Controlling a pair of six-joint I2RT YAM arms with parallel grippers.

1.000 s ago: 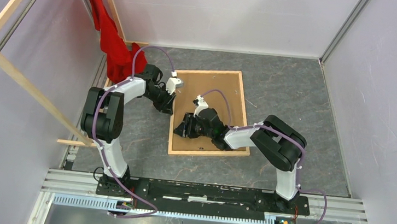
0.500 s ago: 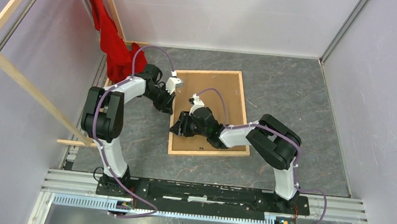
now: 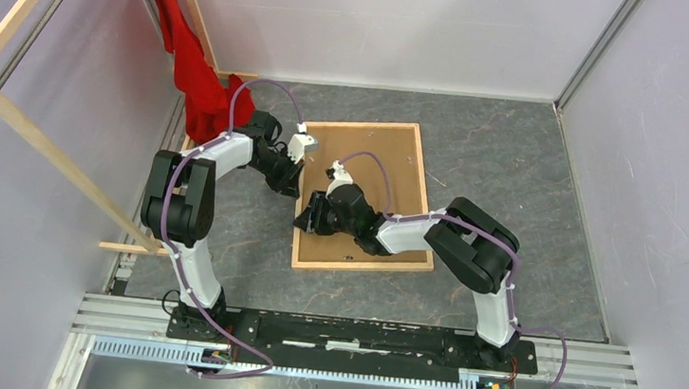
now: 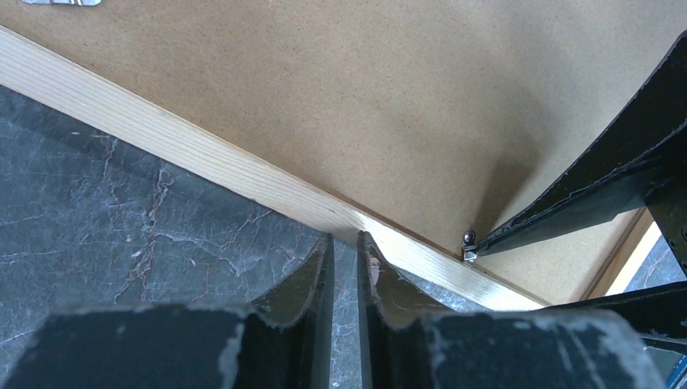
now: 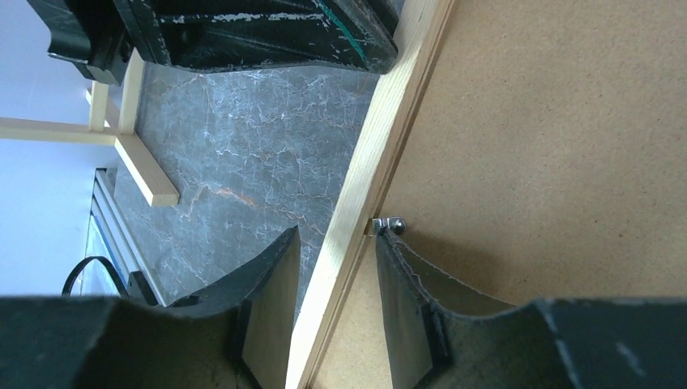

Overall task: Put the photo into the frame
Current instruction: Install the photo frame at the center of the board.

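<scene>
Flat on the table [image 3: 505, 172], the frame [image 3: 367, 124], backing panel [image 3: 401, 162] seated inside. At its left rail, from outside, left gripper [image 4: 344, 239]; just nearer, straddling that same rail, right gripper [image 5: 336, 235]. Beyond the frame's far-left corner, hanging cloth [image 3: 200, 85].

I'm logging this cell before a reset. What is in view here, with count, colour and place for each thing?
frame: one, light wood, lying flat mid-table
backing panel: one, brown, inside the frame
clips: several, silver metal, around the frame's inner edges
photo: none visible
cloth: one, red, hanging at the back left corner
rails: several, light wood, along the left side
table: one, dark grey marbled, under everything
left gripper: one, black, jaws a narrow slit apart with nothing between, tips at the outside of the frame's left edge
right gripper: one, black, open, astride the frame's left edge beside a clip
</scene>
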